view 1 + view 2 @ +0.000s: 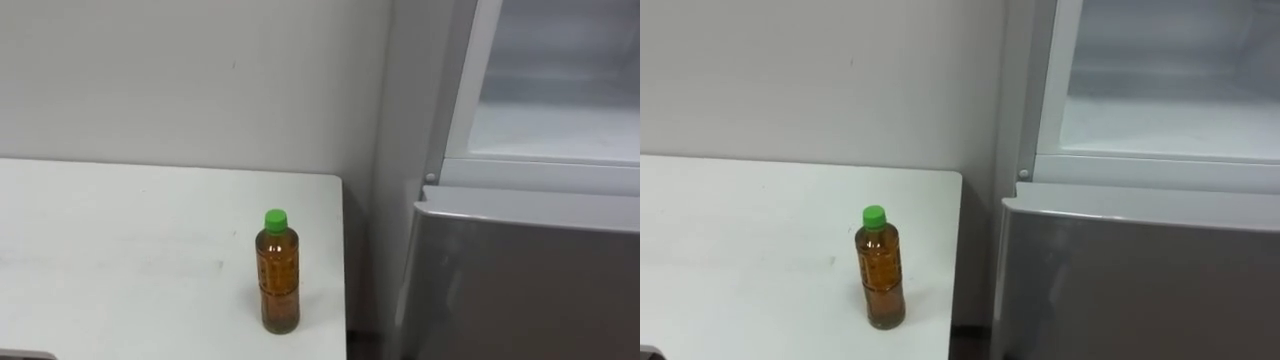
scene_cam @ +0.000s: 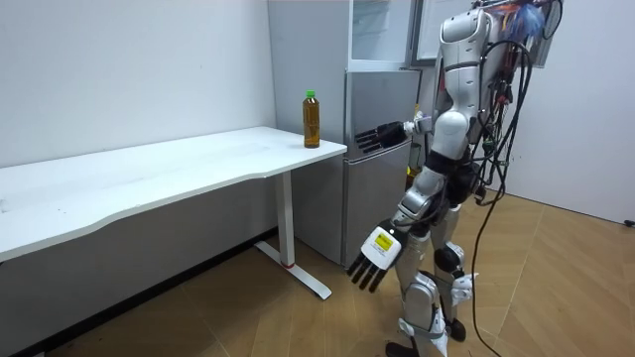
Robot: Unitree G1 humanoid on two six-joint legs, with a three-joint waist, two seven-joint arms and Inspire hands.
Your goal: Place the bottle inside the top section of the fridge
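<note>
Room view: right hand (image 2: 382, 137) raised, open, empty; left hand (image 2: 372, 260) hangs open. We should grasp bottle (image 1: 279, 272) mid-body, upright; fridge (image 1: 530, 270) opening at its 2 o'clock.

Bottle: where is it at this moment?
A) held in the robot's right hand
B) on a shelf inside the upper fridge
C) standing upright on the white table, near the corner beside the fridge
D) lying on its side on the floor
C: the bottle stands upright, green cap up, on the white table, close to the corner next to the fridge.
</note>
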